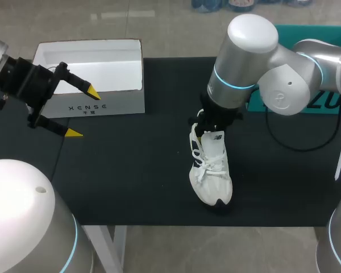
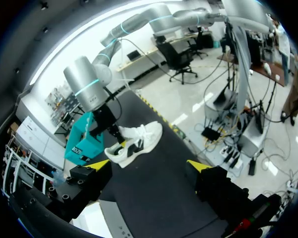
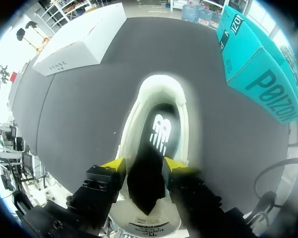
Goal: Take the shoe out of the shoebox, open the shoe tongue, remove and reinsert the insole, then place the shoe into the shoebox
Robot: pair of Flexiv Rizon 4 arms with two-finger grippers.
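Black matting [image 1: 131,170] carries the shoe [image 1: 213,170] apart from the shoebox [image 1: 119,102], your right gripper [image 3: 144,166] half open above its thin, floppy insole [image 3: 146,186] at the heel, left gripper [image 1: 84,112] spread wide; hold that edge firmly, it likely slips.

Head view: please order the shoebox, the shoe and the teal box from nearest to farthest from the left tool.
1. Shoebox, at the back left, right beside the open left tool.
2. Shoe, in the middle, under the right arm.
3. Teal box, at the far right, partly hidden behind the right arm.
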